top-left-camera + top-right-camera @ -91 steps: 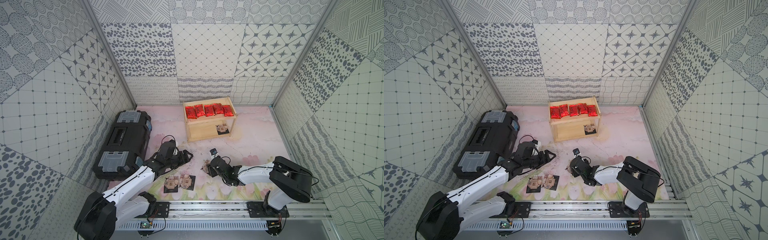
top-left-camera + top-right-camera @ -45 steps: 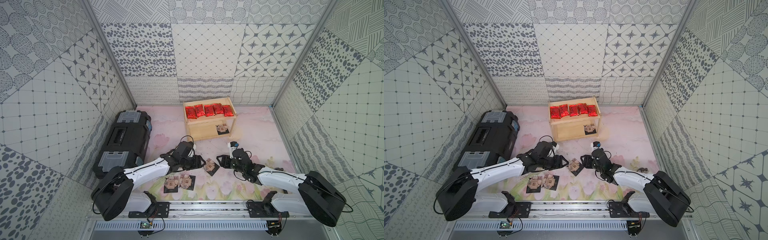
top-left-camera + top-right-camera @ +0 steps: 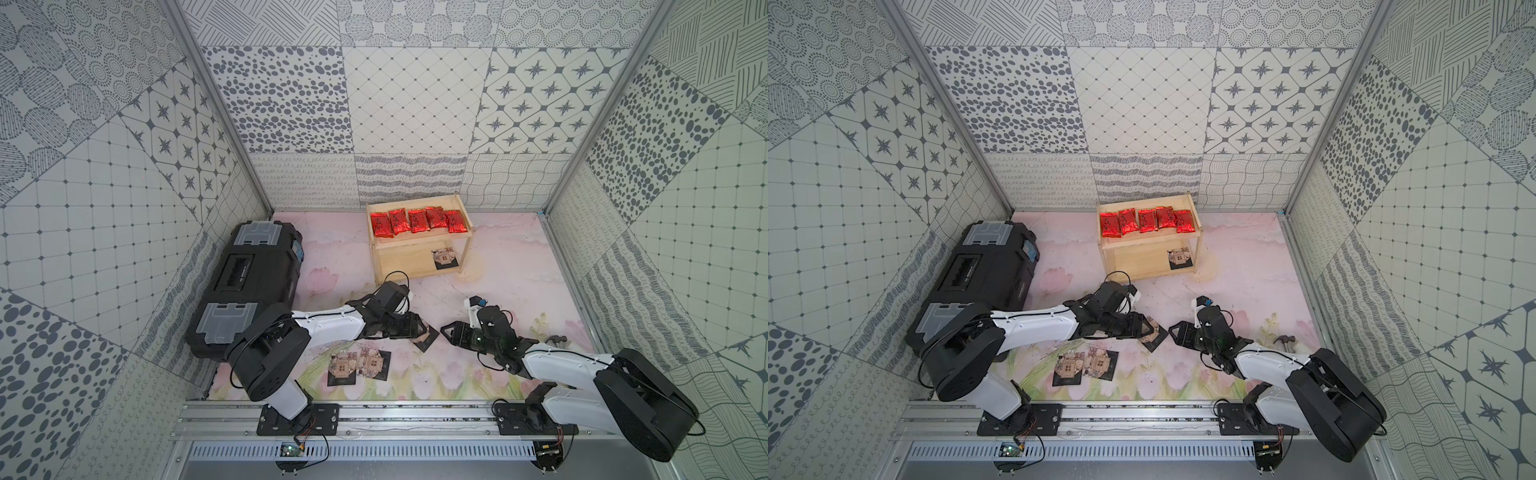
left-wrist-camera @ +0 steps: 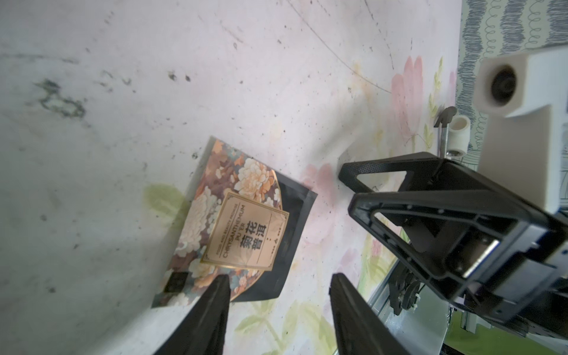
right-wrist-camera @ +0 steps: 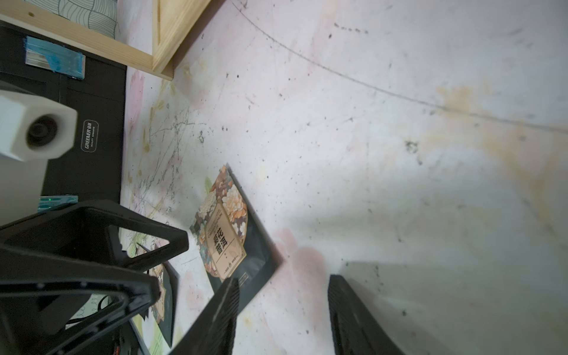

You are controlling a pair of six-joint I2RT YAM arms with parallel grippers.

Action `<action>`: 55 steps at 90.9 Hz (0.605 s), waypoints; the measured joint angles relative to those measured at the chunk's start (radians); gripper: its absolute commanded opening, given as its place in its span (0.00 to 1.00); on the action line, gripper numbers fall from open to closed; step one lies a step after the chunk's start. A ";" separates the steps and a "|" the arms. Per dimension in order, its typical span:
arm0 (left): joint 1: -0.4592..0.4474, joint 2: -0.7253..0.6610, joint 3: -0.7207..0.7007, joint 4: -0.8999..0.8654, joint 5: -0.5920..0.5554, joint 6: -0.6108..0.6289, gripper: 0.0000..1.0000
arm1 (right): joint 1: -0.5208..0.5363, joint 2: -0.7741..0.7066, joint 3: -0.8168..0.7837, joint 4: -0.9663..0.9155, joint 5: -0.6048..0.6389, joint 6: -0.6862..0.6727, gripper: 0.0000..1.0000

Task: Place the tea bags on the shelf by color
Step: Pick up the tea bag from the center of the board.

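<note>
The left gripper point(image 3: 419, 331) and the right gripper point(image 3: 448, 331) lie low over the flowered mat point(image 3: 340, 249), tips facing each other. A loose black tea bag point(image 3: 428, 340) lies flat on the mat between them. Both are released — in each wrist view the jaws stand apart with part of the bag showing in the gap, gripping nothing. In the left wrist view 1 fingertip point(image 4: 216, 298) overlaps the bag's edge; whether it touches, I cannot tell. 2 overlapping black tea bags point(image 3: 359, 365) lie nearer the robot. The shelf point(image 3: 399, 264) stands by the back wall, with 5 red tea bags point(image 3: 417, 220) in a row on its top tier and 1 black tea bag point(image 3: 444, 258) at the right end of the lower tier. A black toolbox point(image 3: 249, 282) sits to the left.
</note>
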 measured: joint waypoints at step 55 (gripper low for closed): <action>0.001 0.012 -0.068 0.084 -0.026 0.031 0.56 | -0.006 0.132 -0.007 0.190 -0.133 0.117 0.44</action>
